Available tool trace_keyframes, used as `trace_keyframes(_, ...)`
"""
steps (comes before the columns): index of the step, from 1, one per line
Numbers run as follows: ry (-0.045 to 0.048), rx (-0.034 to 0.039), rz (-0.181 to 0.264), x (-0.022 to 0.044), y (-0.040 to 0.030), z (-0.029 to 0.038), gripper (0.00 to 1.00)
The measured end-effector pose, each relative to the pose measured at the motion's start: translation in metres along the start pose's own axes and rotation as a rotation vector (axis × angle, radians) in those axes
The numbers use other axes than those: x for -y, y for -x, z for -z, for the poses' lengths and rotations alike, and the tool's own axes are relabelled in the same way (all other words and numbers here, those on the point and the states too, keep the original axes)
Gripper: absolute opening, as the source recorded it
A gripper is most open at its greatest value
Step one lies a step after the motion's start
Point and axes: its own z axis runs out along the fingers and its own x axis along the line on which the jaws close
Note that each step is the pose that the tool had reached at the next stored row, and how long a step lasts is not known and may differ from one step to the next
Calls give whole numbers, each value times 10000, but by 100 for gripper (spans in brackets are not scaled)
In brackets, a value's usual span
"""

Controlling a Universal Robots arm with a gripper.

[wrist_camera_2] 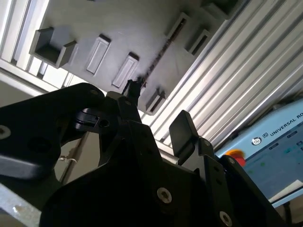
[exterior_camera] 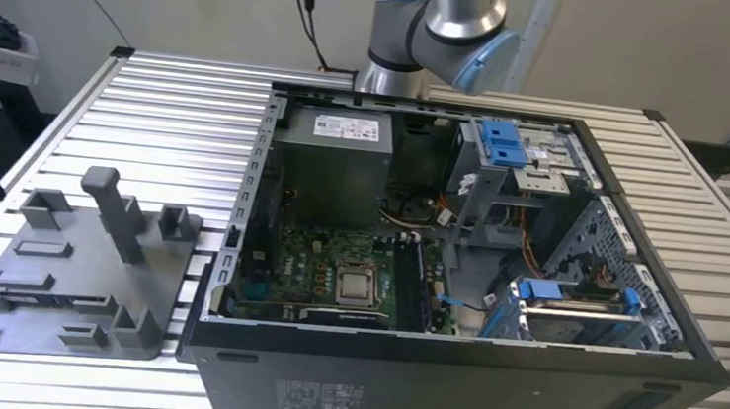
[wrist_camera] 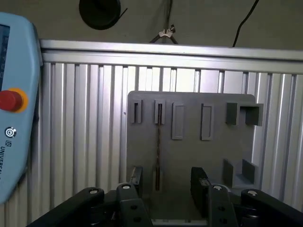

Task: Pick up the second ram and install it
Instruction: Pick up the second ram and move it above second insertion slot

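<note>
Your jaws hung open above the memory stick (wrist_camera: 157,142), which the plate's (wrist_camera: 189,156) slot held on edge for gripping.

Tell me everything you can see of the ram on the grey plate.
The ram is a thin, dark, long stick seen edge-on. It stands on its edge on the grey plate, with its far end in a small slotted holder. In the first wrist view its near end appears between the open gripper's fingers, and nothing but the plate visibly touches it.
</note>
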Motion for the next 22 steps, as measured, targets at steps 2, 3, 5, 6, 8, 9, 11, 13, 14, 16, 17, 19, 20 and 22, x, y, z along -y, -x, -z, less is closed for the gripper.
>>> trace_keyframes(2, 0, 0, 4, -1, 0, -31, 54)
trace_keyframes(3, -1, 0, 6, -2, 0, -51, 54)
trace_keyframes(5, 0, 0, 8, -3, 0, -75, 54)
trace_keyframes(6, -1, 1, 9, -3, 0, -85, 54)
trace_keyframes(8, 0, 1, 9, -3, 0, -107, 54)
trace_keyframes(9, -1, 1, 9, -3, 0, -120, 54)
trace_keyframes(11, 0, 0, 9, -3, 0, -151, 54)
trace_keyframes(13, -1, 1, 9, -3, 1, -182, 54)
trace_keyframes(14, -2, 1, 9, -3, 0, -197, 54)
trace_keyframes(16, 0, 1, 9, -4, 1, -223, 54)
trace_keyframes(17, 0, 1, 9, -4, 1, -235, 54)
trace_keyframes(19, 1, 1, 9, -4, 1, -260, 54)
trace_keyframes(20, 2, 0, 9, -4, 1, -272, 54)
trace_keyframes(22, 3, 0, 9, -4, 1, -297, 54)
